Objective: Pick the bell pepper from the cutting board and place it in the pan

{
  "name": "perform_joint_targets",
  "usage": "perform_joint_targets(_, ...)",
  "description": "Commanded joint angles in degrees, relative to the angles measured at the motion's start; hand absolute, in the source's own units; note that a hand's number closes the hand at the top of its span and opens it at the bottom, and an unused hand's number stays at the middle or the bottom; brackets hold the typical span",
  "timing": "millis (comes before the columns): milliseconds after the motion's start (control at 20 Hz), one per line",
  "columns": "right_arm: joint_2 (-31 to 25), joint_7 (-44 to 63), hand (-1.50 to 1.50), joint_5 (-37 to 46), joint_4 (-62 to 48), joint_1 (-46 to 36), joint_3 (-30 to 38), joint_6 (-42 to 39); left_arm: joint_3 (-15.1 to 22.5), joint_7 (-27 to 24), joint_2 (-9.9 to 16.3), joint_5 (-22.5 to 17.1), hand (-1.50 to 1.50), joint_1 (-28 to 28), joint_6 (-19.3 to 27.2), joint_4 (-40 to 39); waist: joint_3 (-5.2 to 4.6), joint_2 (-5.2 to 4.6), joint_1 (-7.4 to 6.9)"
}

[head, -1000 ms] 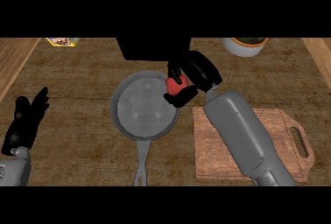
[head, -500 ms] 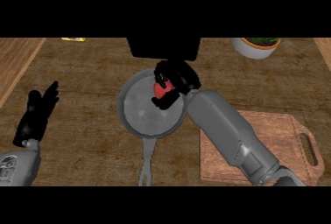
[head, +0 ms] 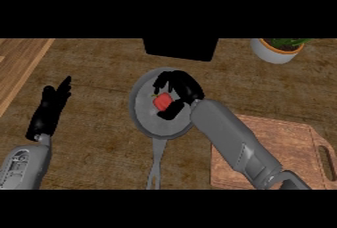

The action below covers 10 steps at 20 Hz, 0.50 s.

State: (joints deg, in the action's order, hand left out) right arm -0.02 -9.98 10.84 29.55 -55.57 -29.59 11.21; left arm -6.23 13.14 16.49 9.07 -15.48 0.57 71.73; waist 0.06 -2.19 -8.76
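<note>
We note the right hand (head: 179,89) over the grey pan (head: 143,120), fingers and thumb opened off the red bell pepper (head: 162,102), which is between them, within the outline of the pan's inner floor. Whether the pepper touches the pan bottom, we cannot tell. The cutting board (head: 296,147) lies to the right of the pan with nothing visible on its bare part; the right forearm crosses its near corner. The left hand (head: 49,111) rests at the view's left, fingers straight, apart from everything.

Risks as we judge them: if the fingers brush the pepper as they leave, it may roll toward the rim. A thumb dragging on withdrawal could pull the pepper out over the near edge. The forearm, close to the pan, could nudge it.
</note>
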Motion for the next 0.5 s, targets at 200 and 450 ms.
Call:
perform_joint_targets(200,0.0,-3.0,-1.5,-8.9,0.0,2.5,-5.5,2.5,1.2,-0.4,-0.7,0.4,0.0,-1.3,-0.9,-1.0,0.05,-0.58,-2.0)
perform_joint_targets(450,0.0,-5.3,-1.5,-16.6,3.1,2.4,-4.8,5.1,0.6,-0.2,0.1,0.9,0.0,-3.5,-0.4,-1.6,0.1,-0.52,-1.92)
